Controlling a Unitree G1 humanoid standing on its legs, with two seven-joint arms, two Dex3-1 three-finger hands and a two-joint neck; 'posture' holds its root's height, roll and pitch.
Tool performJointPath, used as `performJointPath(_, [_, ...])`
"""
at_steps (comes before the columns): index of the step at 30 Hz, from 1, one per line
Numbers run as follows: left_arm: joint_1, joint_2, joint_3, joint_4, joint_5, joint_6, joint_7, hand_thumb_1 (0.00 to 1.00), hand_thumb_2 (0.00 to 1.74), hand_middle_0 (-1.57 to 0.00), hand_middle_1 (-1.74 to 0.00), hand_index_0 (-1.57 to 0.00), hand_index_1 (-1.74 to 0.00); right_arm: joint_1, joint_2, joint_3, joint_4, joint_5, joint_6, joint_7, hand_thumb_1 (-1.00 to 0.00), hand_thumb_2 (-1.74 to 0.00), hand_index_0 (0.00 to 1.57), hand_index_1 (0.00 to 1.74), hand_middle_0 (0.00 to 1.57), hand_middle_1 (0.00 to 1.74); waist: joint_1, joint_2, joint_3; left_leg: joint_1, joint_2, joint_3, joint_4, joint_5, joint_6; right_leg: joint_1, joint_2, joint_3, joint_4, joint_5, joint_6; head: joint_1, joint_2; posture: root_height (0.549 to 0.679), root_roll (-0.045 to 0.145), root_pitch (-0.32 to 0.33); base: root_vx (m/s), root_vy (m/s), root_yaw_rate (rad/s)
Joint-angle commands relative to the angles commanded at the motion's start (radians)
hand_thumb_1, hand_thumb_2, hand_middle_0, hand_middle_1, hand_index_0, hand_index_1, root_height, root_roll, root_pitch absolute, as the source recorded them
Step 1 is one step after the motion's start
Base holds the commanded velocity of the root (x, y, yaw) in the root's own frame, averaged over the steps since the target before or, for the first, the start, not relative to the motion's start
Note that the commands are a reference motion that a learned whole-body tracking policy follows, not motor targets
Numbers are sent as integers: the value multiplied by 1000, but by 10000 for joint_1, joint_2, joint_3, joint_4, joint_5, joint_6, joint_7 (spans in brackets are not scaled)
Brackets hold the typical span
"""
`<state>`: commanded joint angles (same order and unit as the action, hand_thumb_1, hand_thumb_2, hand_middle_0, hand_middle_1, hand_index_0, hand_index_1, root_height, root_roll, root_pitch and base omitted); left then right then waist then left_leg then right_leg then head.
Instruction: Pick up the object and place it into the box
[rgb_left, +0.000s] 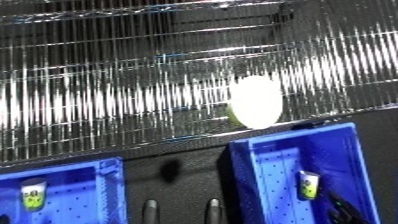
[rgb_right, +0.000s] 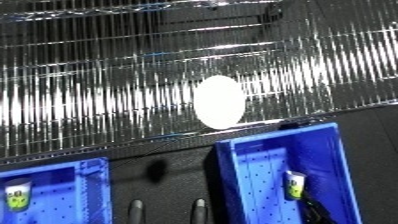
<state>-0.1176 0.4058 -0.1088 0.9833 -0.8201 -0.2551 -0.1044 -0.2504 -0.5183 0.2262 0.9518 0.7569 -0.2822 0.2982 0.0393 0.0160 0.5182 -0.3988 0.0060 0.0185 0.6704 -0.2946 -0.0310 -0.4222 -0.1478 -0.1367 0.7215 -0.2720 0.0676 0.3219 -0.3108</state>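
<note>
A pale, oval object (rgb_left: 256, 101) with a greenish lower edge stands on the shiny wire shelf (rgb_left: 107, 100), just behind the right blue bin (rgb_left: 271, 175). Inside that bin a small cup with a green and yellow label (rgb_left: 308, 184) stands upright. Just right of and below the cup a thin black shape (rgb_left: 342, 209) reaches in from the lower edge; it looks like fingers of my right hand, apart from the cup. My left hand shows in both views.
A second blue bin (rgb_left: 75, 200) at the lower left holds a similar labelled cup (rgb_left: 33, 193). Two short grey fingertips of my left hand show against the dark surface between the bins. The wire shelf fills the upper half.
</note>
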Motion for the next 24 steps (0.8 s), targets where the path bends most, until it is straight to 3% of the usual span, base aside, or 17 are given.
performJointPath(5, [251, 43, -42, -134, 131, 323, 213, 0, 0, 0, 0, 0, 0, 80, -205, -33, -1057, -10, -503, -354, 0, 0, 0, 0, 0, 0, -97, 49, 15, -40, -11, 44, 27, -6, -1, -88, 16, 53, 32, 15, -5, -6, 73, 642, 44, 8, -11, 11, -65])
performJointPath(6, [336, 50, -12, -135, 121, 379, 243, 0, 0, 0, 0, 0, 0, 126, -262, -52, -1545, -6, -699, -637, 0, 0, 0, 0, 0, 0, -142, 51, 17, -63, -6, 66, 38, -8, -4, -120, 23, 75, 35, 17, -11, -73, 100, 642, 45, 10, -22, 23, -103])
performJointPath(7, [539, 32, 70, -122, 89, 424, 273, 0, 0, 0, 0, 0, 0, 273, -346, -125, -2648, -113, -1129, -1390, 0, 0, 0, 0, 0, 0, -247, 45, 18, -110, 10, 109, 61, -16, -6, -185, 46, 126, 42, 14, -29, -200, 124, 642, 47, 15, -19, 30, -113])
performJointPath(8, [539, 32, 70, -122, 89, 424, 273, 0, 0, 0, 0, 0, 0, 273, -346, -125, -2648, -113, -1129, -1390, 0, 0, 0, 0, 0, 0, -247, 45, 18, -110, 10, 109, 61, -16, -6, -185, 46, 126, 42, 14, -29, -200, 124, 642, 47, 15, -19, 30, -113])
performJointPath(9, [659, -2, 119, -117, 72, 415, 288, 0, 0, 0, 0, 0, 0, 395, -356, -199, -3251, -236, -1405, -1816, 0, 0, 0, 0, 0, 0, -308, 38, 18, -133, 21, 128, 74, -24, -1, -222, 59, 158, 54, 8, -39, -360, 163, 642, 48, 17, -19, 35, -130])
performJointPath(12, [1037, -187, 363, -71, 76, 294, 275, 0, 0, 0, 0, 0, 0, 957, -198, -626, -5095, -977, -2321, -2825, 0, 0, 0, 0, 0, 0, -531, 3, 18, -194, 59, 185, 91, -52, 40, -350, 117, 283, 100, -20, -48, -764, 259, 641, 50, 25, -19, 41, -151])
performJointPath(13, [1219, -308, 565, -2, 115, 204, 201, 0, 0, 0, 0, 0, 0, 1337, -53, -948, -6162, -1547, -2891, -3154, 0, 0, 0, 0, 0, 0, -682, -23, 18, -242, 83, 227, 97, -66, 71, -440, 154, 364, 119, -34, -35, -912, 315, 640, 51, 30, -23, 34, -127])
performJointPath(14, [1219, -308, 565, -2, 115, 204, 201, 0, 0, 0, 0, 0, 0, 1337, -53, -948, -6162, -1547, -2891, -3154, 0, 0, 0, 0, 0, 0, -682, -23, 18, -242, 83, 227, 97, -66, 71, -440, 154, 364, 119, -34, -35, -912, 315, 640, 51, 30, -23, 34, -127])
performJointPath(16, [1338, -394, 778, 67, 141, 112, 64, 0, 0, 0, 0, 0, 0, 1633, -49, -1314, -7392, -2154, -3473, -3391, 0, 0, 0, 0, 0, 0, -840, -56, 18, -316, 117, 285, 106, -78, 86, -542, 190, 434, 119, -46, -6, -1186, 424, 640, 52, 39, -27, 22, -91])
performJointPath(20, [1350, -449, 872, 87, 81, 21, -50, 0, 0, 0, 0, 0, 0, 1761, -263, -1731, -8878, -2555, -3750, -3667, 0, 0, 0, 0, 0, 0, -954, -85, 18, -385, 168, 351, 90, -83, 63, -610, 221, 474, 70, -55, 28, -1262, 530, 641, 52, 48, -21, 10, -54])
performJointPath(24, [1282, -480, 794, 91, 137, 28, -69, 0, 0, 0, 0, 0, 0, 1567, -582, -1852, -9839, -2605, -3466, -3493, 0, 0, 0, 0, 0, 0, -917, -82, 18, -423, 196, 387, 105, -88, 29, -627, 211, 461, 39, -55, 38, -1011, 584, 641, 54, 52, -5, -6, -3])
